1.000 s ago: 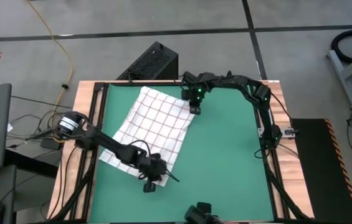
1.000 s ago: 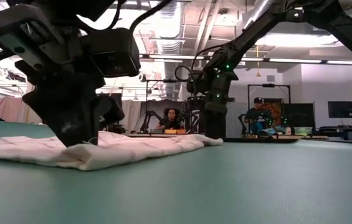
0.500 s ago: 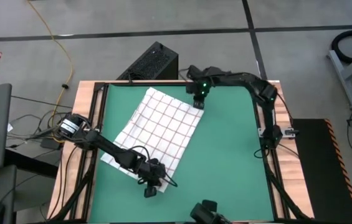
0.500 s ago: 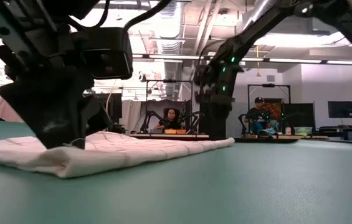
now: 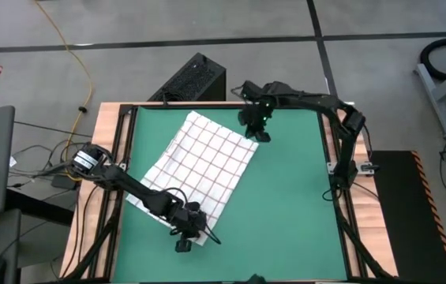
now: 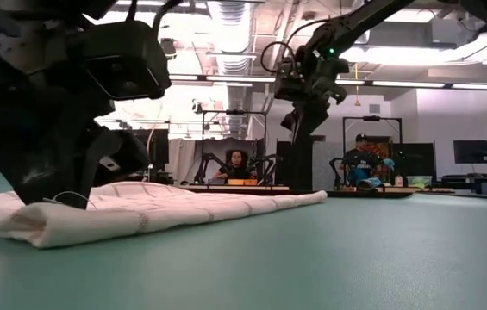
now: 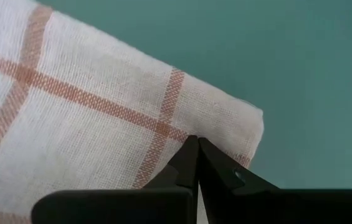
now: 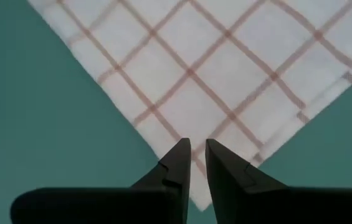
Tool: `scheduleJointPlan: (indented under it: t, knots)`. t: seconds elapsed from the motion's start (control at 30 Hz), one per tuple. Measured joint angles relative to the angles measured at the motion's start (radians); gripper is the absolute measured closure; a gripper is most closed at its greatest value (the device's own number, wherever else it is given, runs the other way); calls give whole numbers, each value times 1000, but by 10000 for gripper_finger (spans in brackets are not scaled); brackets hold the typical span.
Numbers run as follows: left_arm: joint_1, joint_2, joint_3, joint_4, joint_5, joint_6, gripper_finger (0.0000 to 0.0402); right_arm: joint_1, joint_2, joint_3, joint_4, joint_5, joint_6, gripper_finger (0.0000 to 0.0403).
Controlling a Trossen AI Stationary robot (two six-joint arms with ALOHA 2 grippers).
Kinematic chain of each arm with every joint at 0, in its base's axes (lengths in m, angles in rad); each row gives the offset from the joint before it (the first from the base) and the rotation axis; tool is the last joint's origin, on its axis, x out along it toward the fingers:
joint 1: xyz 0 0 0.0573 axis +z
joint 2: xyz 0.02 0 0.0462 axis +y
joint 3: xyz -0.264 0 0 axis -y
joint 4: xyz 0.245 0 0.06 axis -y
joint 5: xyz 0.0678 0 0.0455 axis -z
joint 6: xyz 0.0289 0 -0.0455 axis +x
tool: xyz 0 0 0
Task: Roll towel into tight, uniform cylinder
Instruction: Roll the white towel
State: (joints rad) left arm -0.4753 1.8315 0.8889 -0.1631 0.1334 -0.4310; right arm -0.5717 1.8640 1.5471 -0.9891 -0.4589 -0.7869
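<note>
Evidently the thin white soft-fabric towel with its grid of red lines has been laid folded in layers on the green table mat so a corner can serve as the start of the roll; no cylinder has been formed yet. The left gripper sits low at the towel's near corner, fingers pressed tightly together, tips on the cloth just inside the edge. A fold of fabric may be pinched between them, but the wrist view cannot confirm it. The right gripper hangs raised over the opposite far corner, its fingers parted by a narrow gap and holding nothing, with the cloth spreading away ahead of it. Probably it is moving to grasp that far corner.
</note>
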Motion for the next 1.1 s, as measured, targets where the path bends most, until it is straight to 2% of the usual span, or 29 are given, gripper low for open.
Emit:
scheduleJointPlan:
  t: [0.13, 0.23, 0.43, 0.57, 0.7, 1.1]
  knots:
    - [-13, -2, 2, -27, -8, 83, 401, 72, 4, -16, 25, 115, -24, 323]
    - [-15, -2, 2, -33, -12, 127, 401, 114, 4, -58, 34, 209, -86, 303]
    - [-15, -2, 2, -33, -11, 138, 401, 129, 4, -181, 72, 232, -100, 217]
    - [-15, -2, 2, -33, -11, 138, 401, 129, 4, -242, 142, 300, -145, 170]
    - [-15, -2, 2, -32, -10, 157, 401, 129, 4, -258, 200, 353, -158, 163]
    - [-15, -2, 2, -31, -10, 156, 401, 134, 4, -300, 226, 366, -194, 176]
